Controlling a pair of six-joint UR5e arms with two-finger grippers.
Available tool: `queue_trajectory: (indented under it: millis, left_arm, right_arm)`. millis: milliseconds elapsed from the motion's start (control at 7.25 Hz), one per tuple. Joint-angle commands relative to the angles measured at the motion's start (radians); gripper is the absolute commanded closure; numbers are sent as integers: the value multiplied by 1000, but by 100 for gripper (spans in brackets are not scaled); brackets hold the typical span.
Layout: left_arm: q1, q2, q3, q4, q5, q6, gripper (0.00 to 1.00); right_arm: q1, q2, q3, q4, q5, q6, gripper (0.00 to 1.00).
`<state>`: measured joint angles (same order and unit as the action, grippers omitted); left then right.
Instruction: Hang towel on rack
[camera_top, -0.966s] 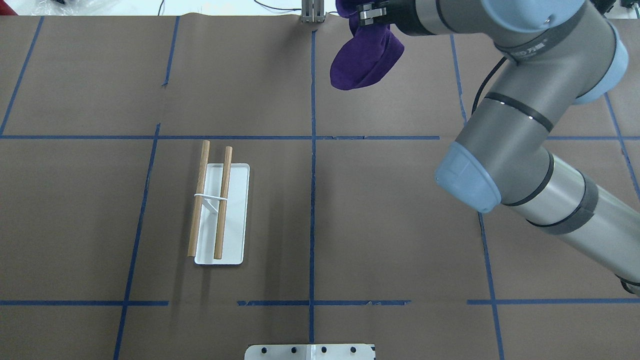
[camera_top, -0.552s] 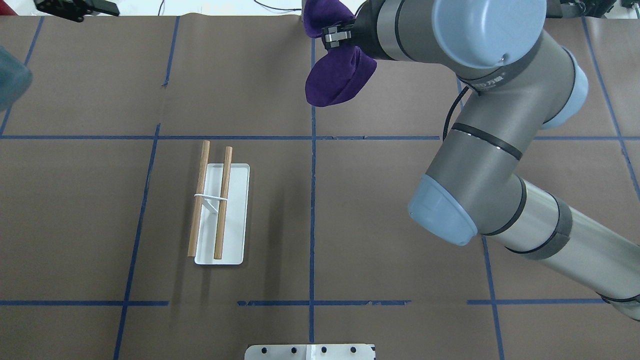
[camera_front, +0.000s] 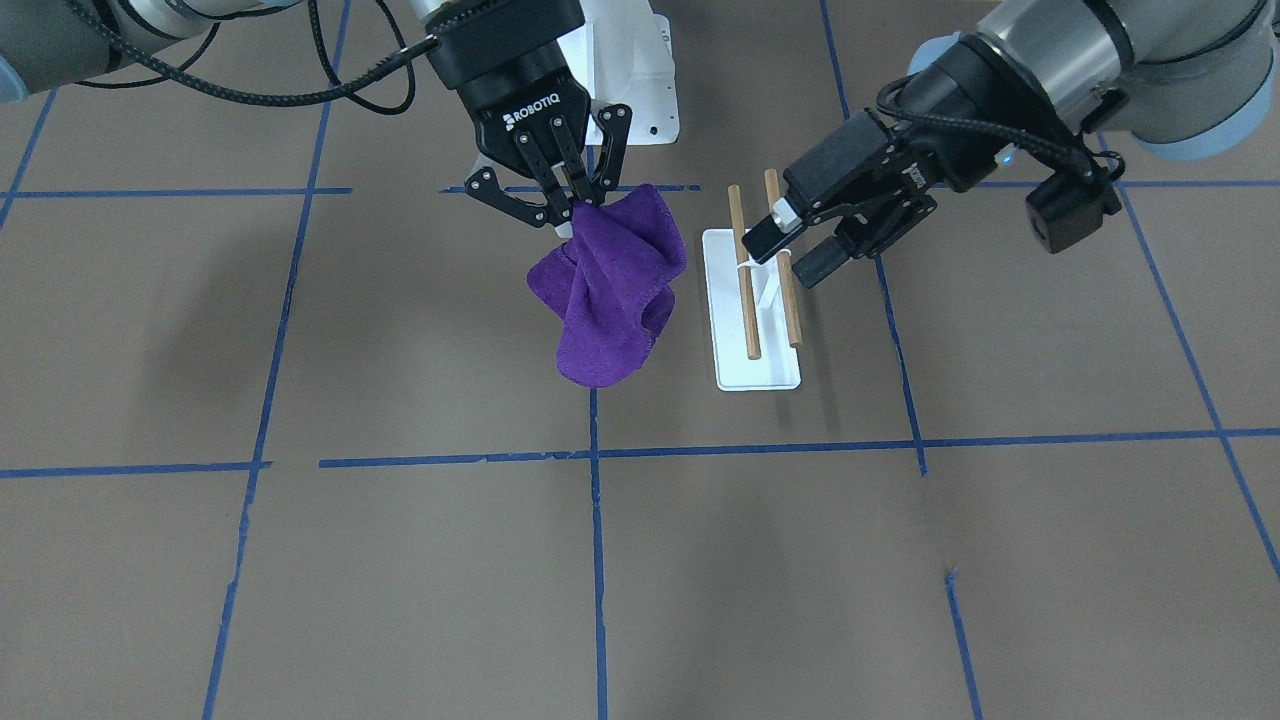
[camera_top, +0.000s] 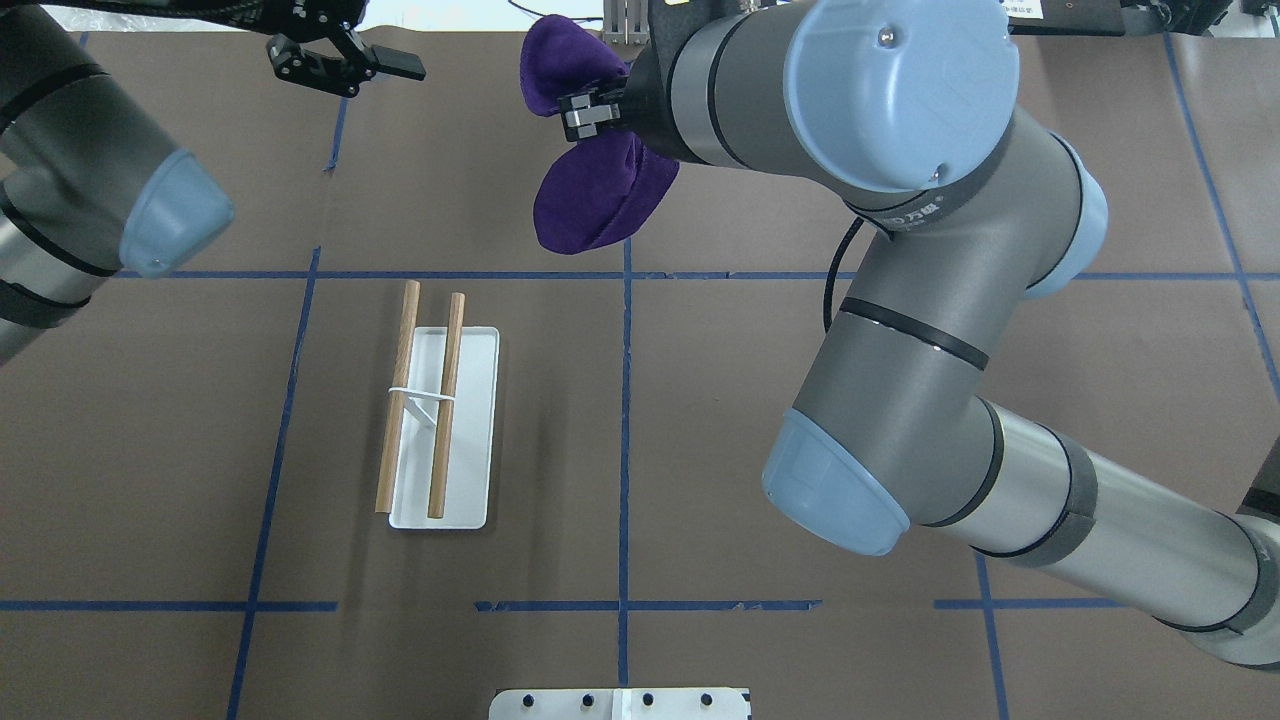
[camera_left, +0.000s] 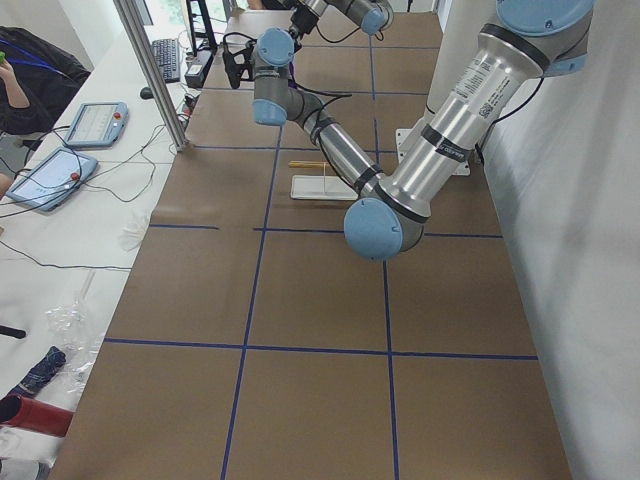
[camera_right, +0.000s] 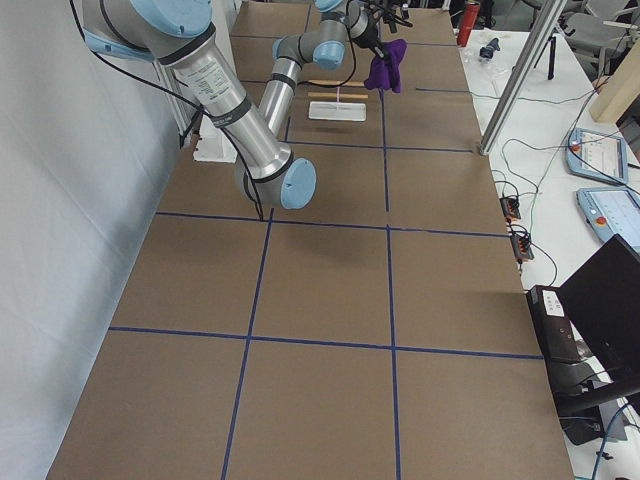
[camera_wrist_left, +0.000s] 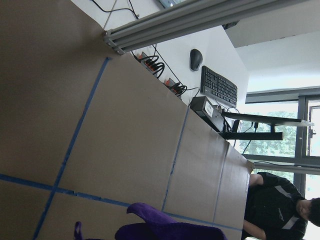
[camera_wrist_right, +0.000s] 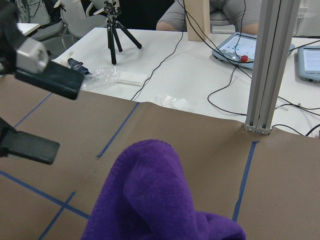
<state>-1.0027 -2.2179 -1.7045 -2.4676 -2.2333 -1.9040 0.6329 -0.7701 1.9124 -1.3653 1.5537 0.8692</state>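
Right gripper (camera_front: 572, 212) jaws clamp a purple cloth towel (camera_front: 605, 290) over the brown desk (camera_front: 400, 350). Left gripper (camera_front: 785, 258), jaws apart, partly hides the wooden two-stick rack (camera_front: 760, 370).

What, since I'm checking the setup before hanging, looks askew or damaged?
Nothing stands out. The rack stands upright and whole; the purple towel hangs bunched from the right gripper. No spill shows.
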Motion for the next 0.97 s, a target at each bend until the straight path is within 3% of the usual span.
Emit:
queue_trajectory:
  millis: [0,414,828]
  left_arm:
    - [38,-40,16,-10,3,-4,0]
    - [55,-72,46,-8,3,-4,1]
    - [62,-80,59,-8,3,-4,16]
  right_arm:
    - [-18,3,11,0,-1,1,100]
    - [-27,2,22,0,-1,1,100]
    - [-29,2,23,0,0,1,100]
